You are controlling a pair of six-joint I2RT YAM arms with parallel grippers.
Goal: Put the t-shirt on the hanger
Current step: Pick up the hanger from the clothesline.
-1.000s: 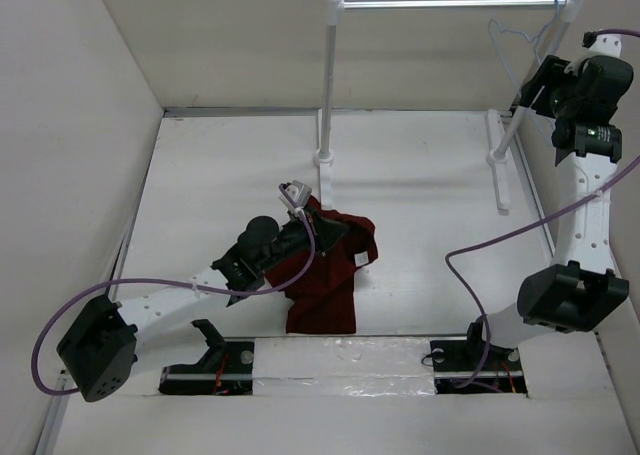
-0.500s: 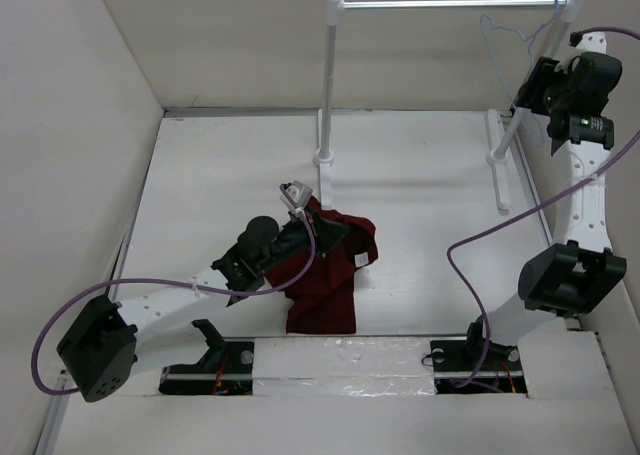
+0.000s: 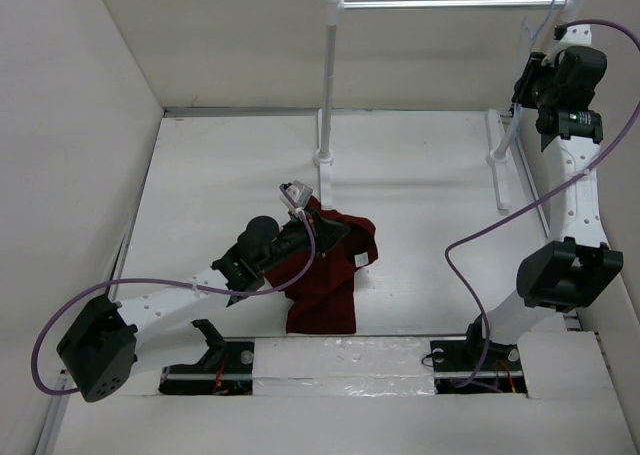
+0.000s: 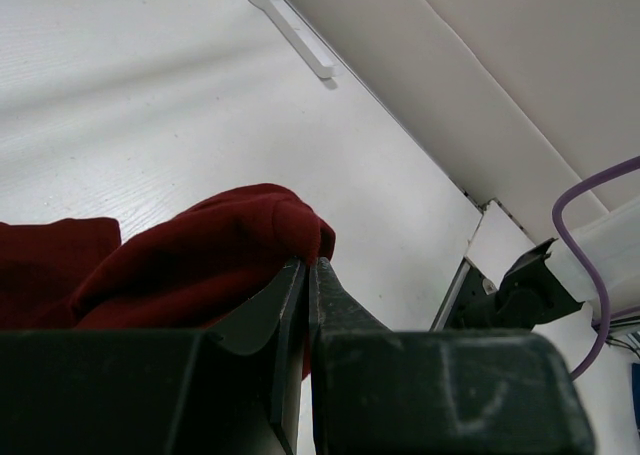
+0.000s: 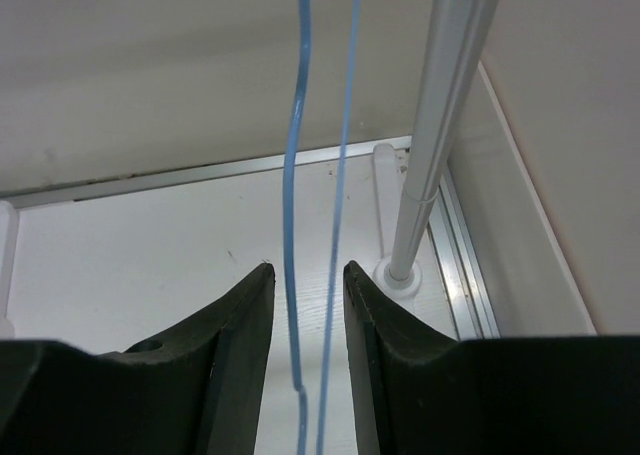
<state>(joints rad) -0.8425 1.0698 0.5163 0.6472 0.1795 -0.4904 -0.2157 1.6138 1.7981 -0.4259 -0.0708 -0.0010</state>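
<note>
White wood-grain table [image 3: 220, 175], boxed in by plain off-white walls [image 3: 70, 125] on left, back and right. Tall white rack [image 3: 330, 75] at the far side, metal rail across the top, feet on the table.

Left gripper [image 4: 310, 265]: jaws pressed almost together, only a hairline slit, pinching a raised fold of the t-shirt [image 4: 200, 255]. Maroon t-shirt [image 3: 325, 285] lying crumpled on the table near the front centre, far edge bunched up at the fingers, small white tag showing on the right side. Left arm low, stretched from its base diagonally toward table centre, wrist just above the cloth, purple cable [image 3: 200, 287] looping along it.

Right gripper [image 5: 305, 275]: jaws narrowly apart, both light-blue wires of the hanger [image 5: 288, 195] running down through the gap, no clear contact with either finger. Hanger up at the right end of the rail, beside the rack's right post [image 5: 440, 125]. Right arm reared up high, forearm near vertical, wrist below the rail's end.
</note>
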